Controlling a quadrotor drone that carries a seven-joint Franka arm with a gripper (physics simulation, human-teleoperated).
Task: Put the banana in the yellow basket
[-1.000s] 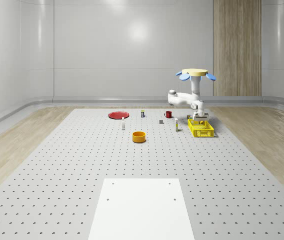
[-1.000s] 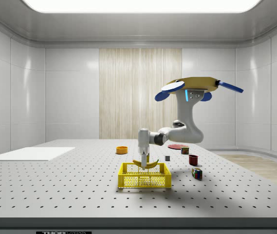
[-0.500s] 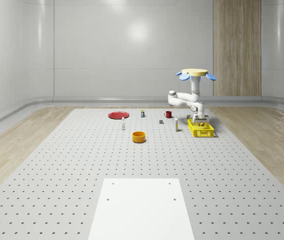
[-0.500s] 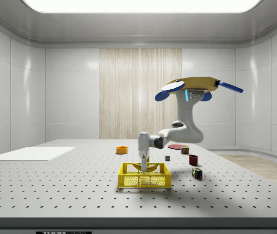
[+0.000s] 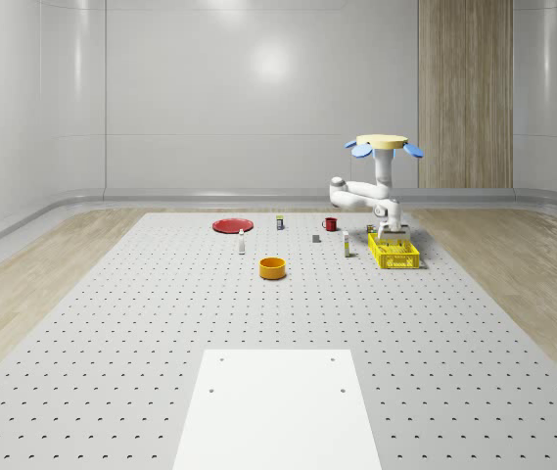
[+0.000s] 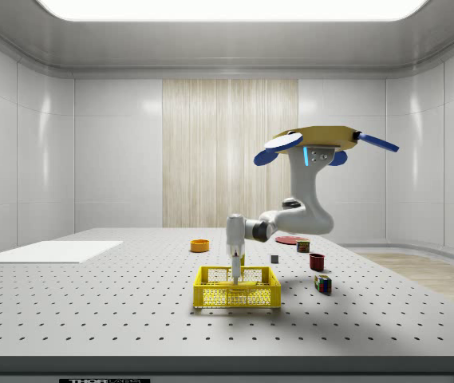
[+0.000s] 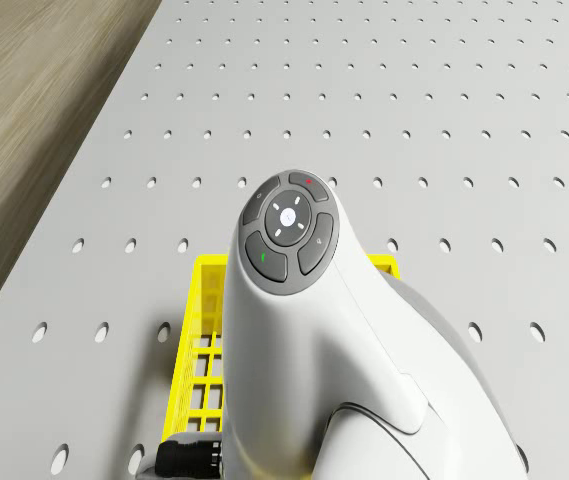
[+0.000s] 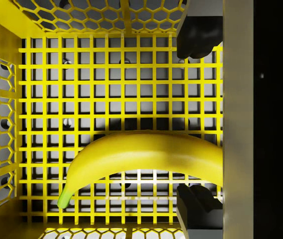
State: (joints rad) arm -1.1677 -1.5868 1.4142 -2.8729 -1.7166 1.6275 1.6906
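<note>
Perforated table point(image 6: 91, 307), yellow basket point(image 8: 4, 124); banana point(image 8: 146, 154) partly behind dark fingers point(image 8: 198, 206).

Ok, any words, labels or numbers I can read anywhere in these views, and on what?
None can be read.
Strip along the bottom edge of the side view: dark marks, too small to read.
Round button pad on the arm: small symbols only, no letters.
Banana and basket: no labels.
</note>
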